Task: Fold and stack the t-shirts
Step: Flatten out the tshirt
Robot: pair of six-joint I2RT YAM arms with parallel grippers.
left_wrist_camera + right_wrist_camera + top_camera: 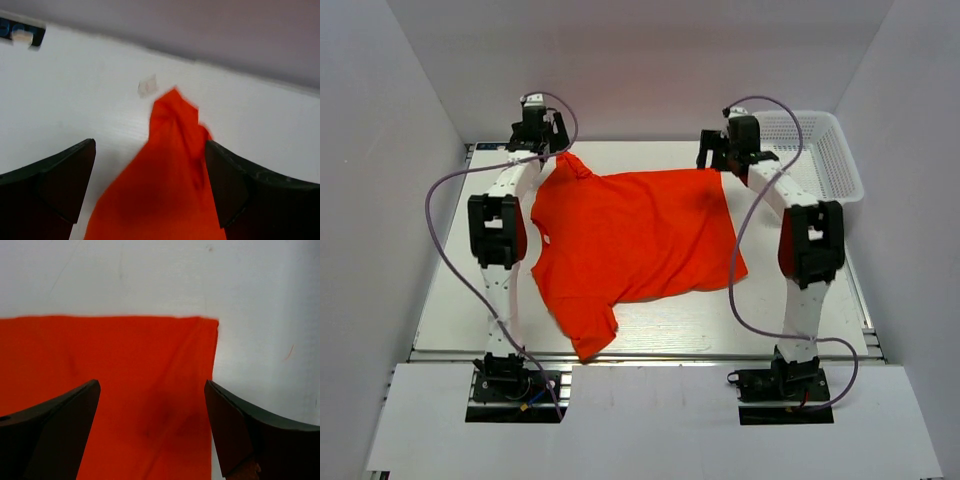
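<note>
T-shirt (630,240) lies spread on table (450,290), mesh basket (835,160) at far right.

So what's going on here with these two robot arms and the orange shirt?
Two robot arms are working on a bright orange-red short-sleeved t-shirt that lies spread out on the white table. The left gripper is open over a bunched tip of fabric at the far left. The right gripper is open over the far right corner. Neither holds the shirt. A white mesh basket sits far right.

One t-shirt (630,235), one basket (832,150), two arms (498,232) (810,245)
</note>
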